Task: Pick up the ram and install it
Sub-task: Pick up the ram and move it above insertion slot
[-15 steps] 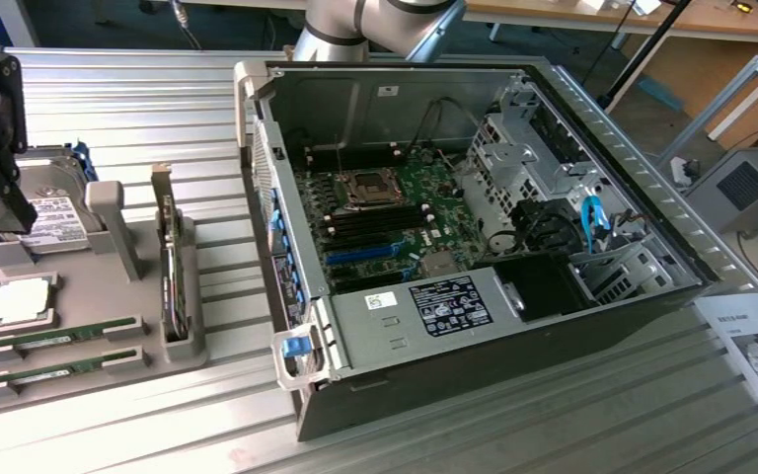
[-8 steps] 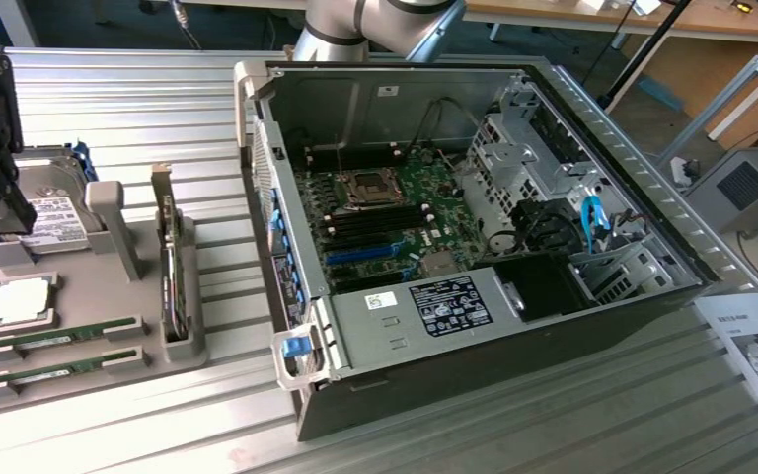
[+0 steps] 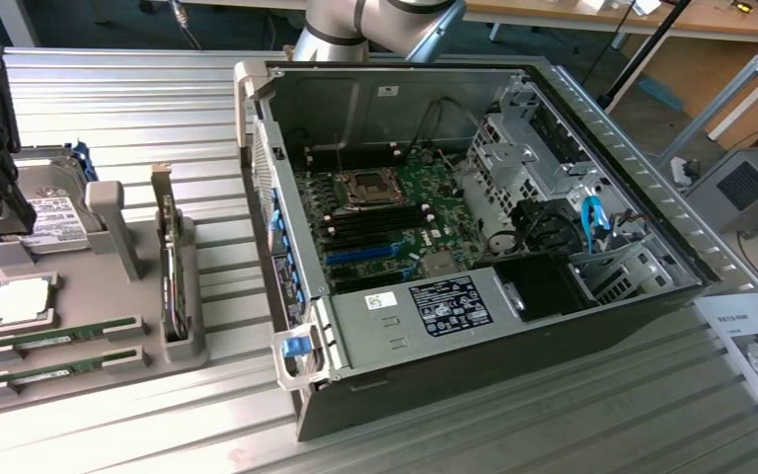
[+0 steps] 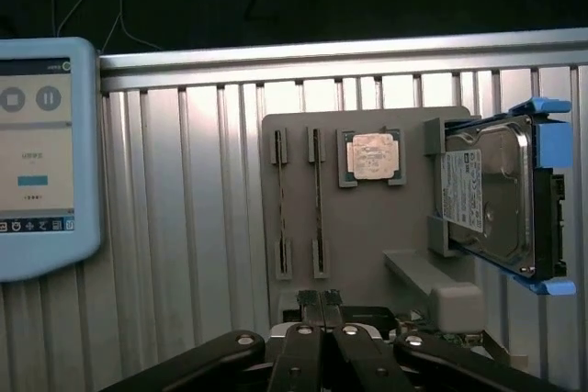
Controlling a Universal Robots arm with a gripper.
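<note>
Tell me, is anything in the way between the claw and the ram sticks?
No, nothing I can see. The shut claw faces the two ram sticks, with just bare tray between them.

Green ram sticks [image 3: 56, 335], grey tray [image 3: 110, 296]

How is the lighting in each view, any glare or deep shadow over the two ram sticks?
Exterior view: even light, no glare on the ram sticks; one bay of the computer case is dark. Wrist view: dim, background black; the tablet screen glows brightly; the sticks are evenly lit.
</note>
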